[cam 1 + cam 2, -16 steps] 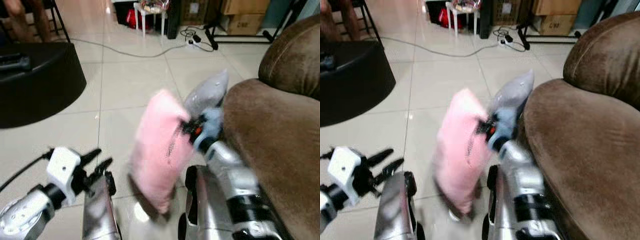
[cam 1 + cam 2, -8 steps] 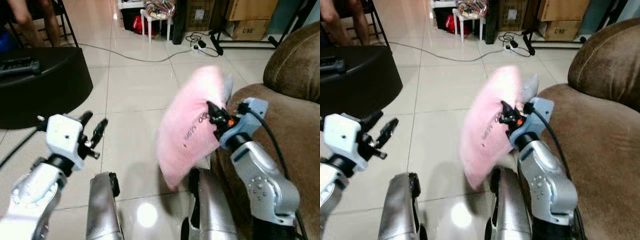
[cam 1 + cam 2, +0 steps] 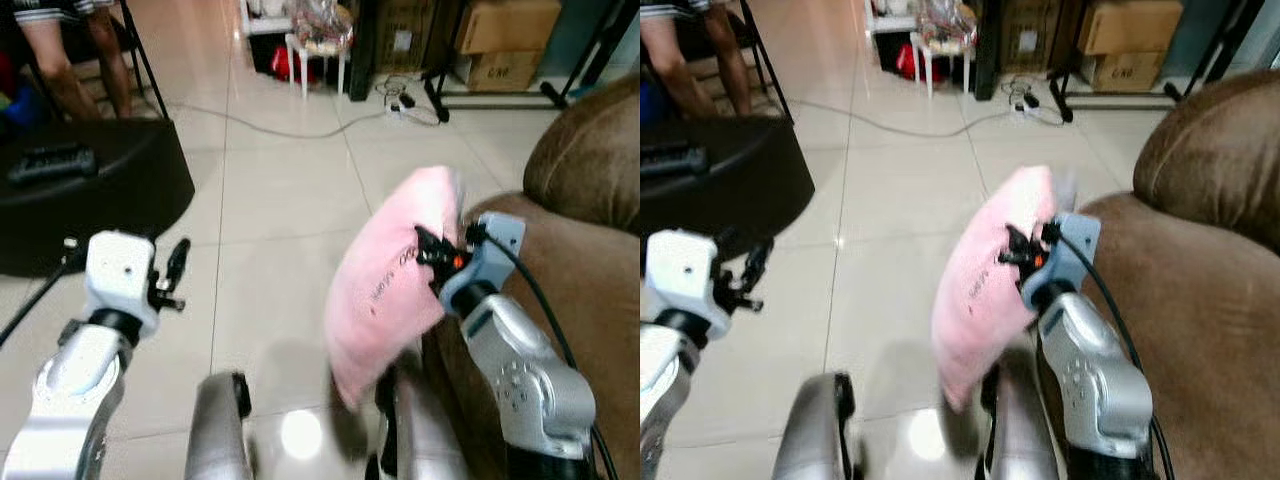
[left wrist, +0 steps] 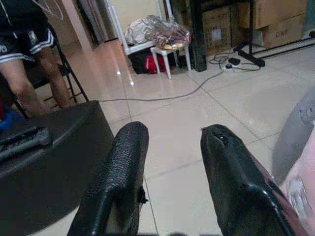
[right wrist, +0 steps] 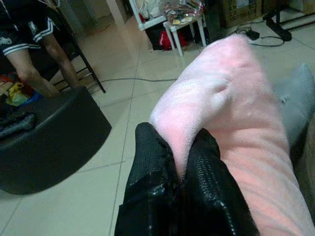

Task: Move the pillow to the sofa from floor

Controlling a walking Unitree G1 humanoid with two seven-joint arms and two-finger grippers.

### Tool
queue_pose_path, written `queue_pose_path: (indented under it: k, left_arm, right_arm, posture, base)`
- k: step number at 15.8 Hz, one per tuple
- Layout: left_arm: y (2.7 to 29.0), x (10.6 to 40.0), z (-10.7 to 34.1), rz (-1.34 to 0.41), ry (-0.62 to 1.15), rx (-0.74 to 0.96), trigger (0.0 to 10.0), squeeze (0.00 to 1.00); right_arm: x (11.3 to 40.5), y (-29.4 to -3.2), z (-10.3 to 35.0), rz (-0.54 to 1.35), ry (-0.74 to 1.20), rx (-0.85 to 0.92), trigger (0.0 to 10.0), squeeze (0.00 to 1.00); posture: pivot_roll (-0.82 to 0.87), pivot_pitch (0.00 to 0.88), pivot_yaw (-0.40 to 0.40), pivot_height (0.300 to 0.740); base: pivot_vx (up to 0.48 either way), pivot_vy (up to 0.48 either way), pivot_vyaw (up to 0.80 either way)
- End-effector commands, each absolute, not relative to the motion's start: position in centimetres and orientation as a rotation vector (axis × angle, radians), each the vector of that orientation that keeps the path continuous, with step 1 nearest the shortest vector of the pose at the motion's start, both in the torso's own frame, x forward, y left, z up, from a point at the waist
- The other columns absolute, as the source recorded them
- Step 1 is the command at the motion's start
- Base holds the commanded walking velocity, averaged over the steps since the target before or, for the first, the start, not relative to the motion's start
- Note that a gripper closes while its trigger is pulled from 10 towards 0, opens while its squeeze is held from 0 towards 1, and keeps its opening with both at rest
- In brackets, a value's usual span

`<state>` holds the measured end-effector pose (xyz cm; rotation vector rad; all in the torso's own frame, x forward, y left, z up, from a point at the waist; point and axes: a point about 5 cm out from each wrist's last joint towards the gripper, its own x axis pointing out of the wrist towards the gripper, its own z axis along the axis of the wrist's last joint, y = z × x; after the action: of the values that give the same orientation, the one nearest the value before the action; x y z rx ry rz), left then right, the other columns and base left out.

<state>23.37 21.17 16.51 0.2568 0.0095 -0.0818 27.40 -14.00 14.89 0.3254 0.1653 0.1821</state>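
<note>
Hiding most of a grey cushion behind it, pink pillow (image 3: 392,272) hangs off the floor beside the brown sofa (image 3: 590,270), edge pinched in right gripper (image 5: 179,162); left gripper (image 4: 170,162) spread, empty.

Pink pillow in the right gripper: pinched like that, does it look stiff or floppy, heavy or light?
Probably soft: the pink pillow bunches where the right gripper pinches its edge. Likely floppy, since its lower end hangs below the grip beside the brown sofa. Seemingly light, as one pinch holds it off the floor.
</note>
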Motion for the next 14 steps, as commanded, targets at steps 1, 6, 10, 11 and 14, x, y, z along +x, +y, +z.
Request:
queue_pose_path:
  k: [1,6,10,11,14]
  left_arm:
    - [20.9,23.9,16.9,-0.079,-0.021,0.262,10.0,0.0]
    - [20.2,24.5,17.0,-0.11,-0.035,0.265,10.0,0.0]
    - [19.6,24.7,17.0,-0.122,-0.035,0.275,10.0,0.0]
    - [19.6,24.7,17.0,-0.125,-0.035,0.277,10.0,0.0]
    - [19.8,24.6,16.6,-0.114,-0.024,0.29,10.0,0.0]
  right_arm:
    - [27.8,-13.5,16.5,0.209,0.089,0.309,10.0,0.0]
    - [28.3,-14.1,17.2,0.167,0.068,0.325,10.0,0.0]
    - [28.2,-13.9,16.9,0.157,0.079,0.346,10.0,0.0]
    - [28.3,-13.8,16.9,0.16,0.083,0.345,10.0,0.0]
    - [28.3,-13.8,16.8,0.153,0.08,0.35,10.0,0.0]
  posture:
    - [-0.05,0.0,-0.002,0.603]
    - [-0.07,0.0,0.013,0.658]
    - [-0.06,0.0,0.006,0.698]
    - [-0.05,0.0,0.006,0.708]
    - [-0.05,0.0,0.009,0.733]
  base:
    - [0.0,0.0,0.0]
    - [0.0,0.0,0.0]
    - [0.0,0.0,0.0]
    - [0.0,0.0,0.0]
    - [0.0,0.0,0.0]
